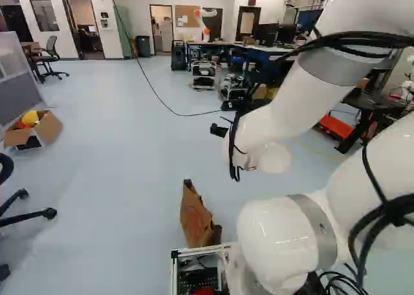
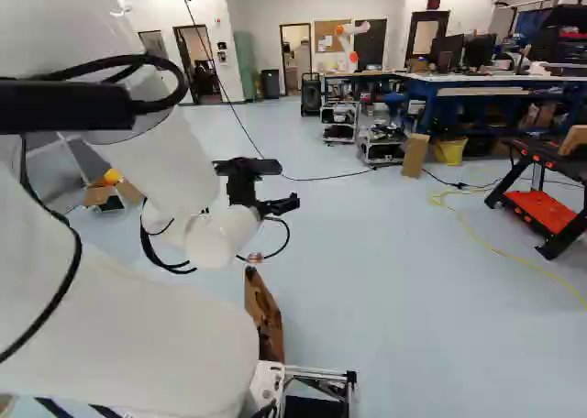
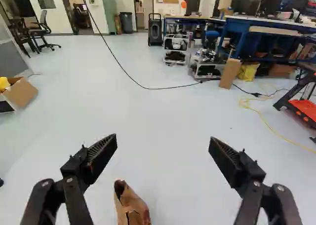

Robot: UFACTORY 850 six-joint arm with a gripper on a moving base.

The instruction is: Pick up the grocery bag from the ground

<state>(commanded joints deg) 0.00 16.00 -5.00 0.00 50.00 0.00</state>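
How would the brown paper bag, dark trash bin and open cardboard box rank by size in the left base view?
1. Paper bag and open cardboard box: too alike to rank.
2. Trash bin: clearly smallest, though it stands farthest off.

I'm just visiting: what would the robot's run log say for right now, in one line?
gripper: open, empty, above floor | brown paper bag: on floor, not gripped | pickup: not yet done

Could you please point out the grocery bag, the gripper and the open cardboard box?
Grocery bag [image 1: 194,220]: left base view, brown side.
Gripper [image 3: 163,144]: wrist view, midway between fingertips.
Open cardboard box [image 1: 49,128]: left base view, outer side.
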